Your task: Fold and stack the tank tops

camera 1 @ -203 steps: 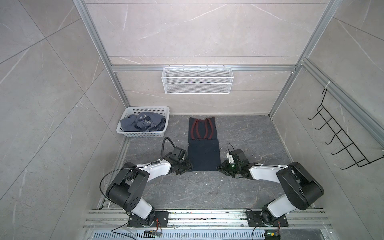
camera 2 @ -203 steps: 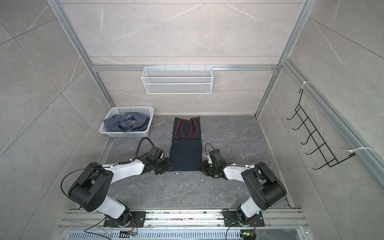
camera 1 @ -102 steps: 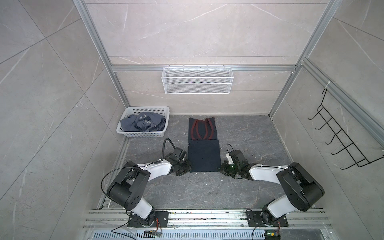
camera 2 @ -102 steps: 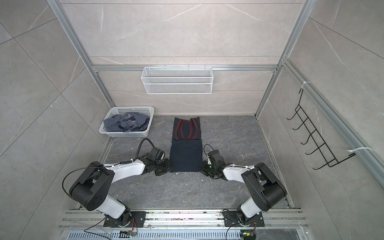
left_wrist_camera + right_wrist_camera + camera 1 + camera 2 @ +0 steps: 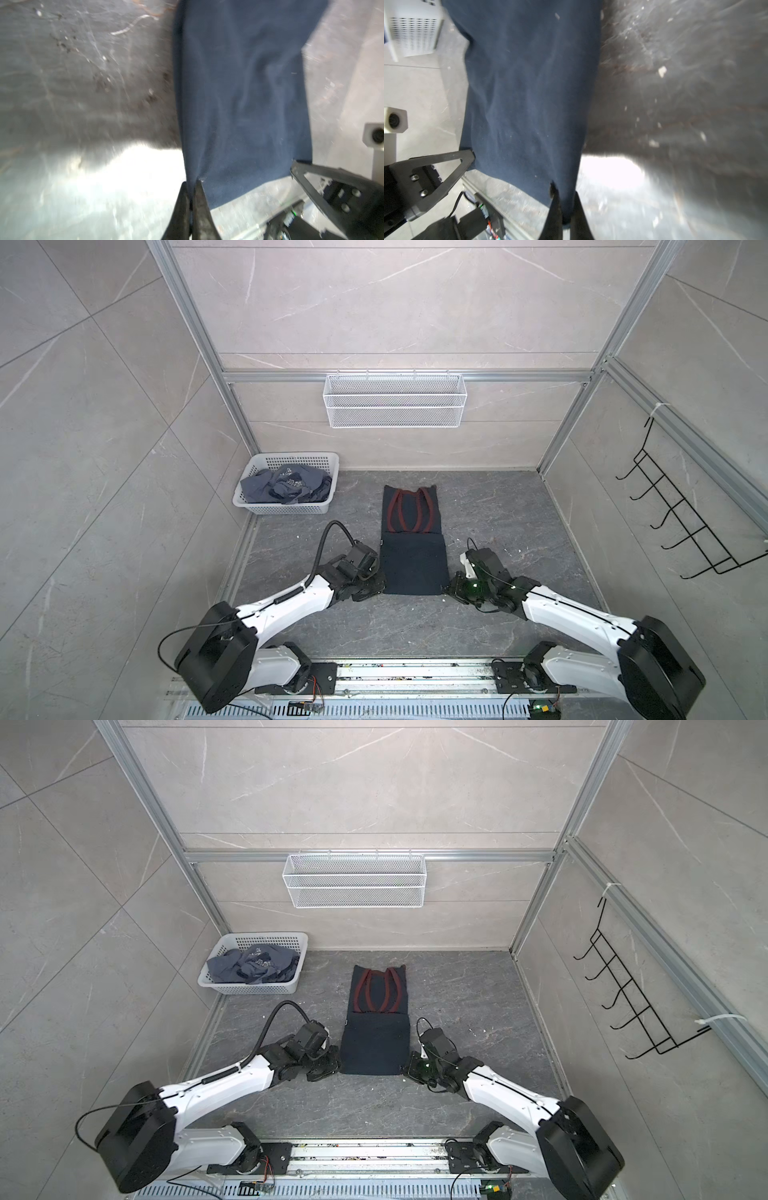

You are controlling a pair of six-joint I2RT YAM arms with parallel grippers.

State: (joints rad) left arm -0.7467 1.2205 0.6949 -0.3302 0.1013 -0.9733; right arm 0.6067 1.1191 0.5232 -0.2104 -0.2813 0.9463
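Observation:
A near-black navy tank top (image 5: 413, 568) (image 5: 376, 1048) lies flat on the grey floor in both top views. Its red-trimmed straps (image 5: 409, 510) point toward the back wall, and a folded lower panel lies nearest the arms. My left gripper (image 5: 380, 587) (image 5: 190, 182) is shut on its near left corner. My right gripper (image 5: 446, 591) (image 5: 564, 191) is shut on its near right corner. Navy cloth (image 5: 239, 93) (image 5: 529, 93) stretches away from each pair of jaws. The slate blue-grey tank top (image 5: 286, 485) (image 5: 253, 963) lies crumpled in the white basket (image 5: 291, 456).
The basket stands at the back left against the wall. A white wire shelf (image 5: 395, 400) hangs on the back wall. A black hook rack (image 5: 681, 526) sticks out from the right wall. The arms' base rail (image 5: 415, 672) runs along the front edge.
Both grippers have closed on the near corners of the navy tank top. Both grippers have shifted slightly toward the front, drawing the tank top along.

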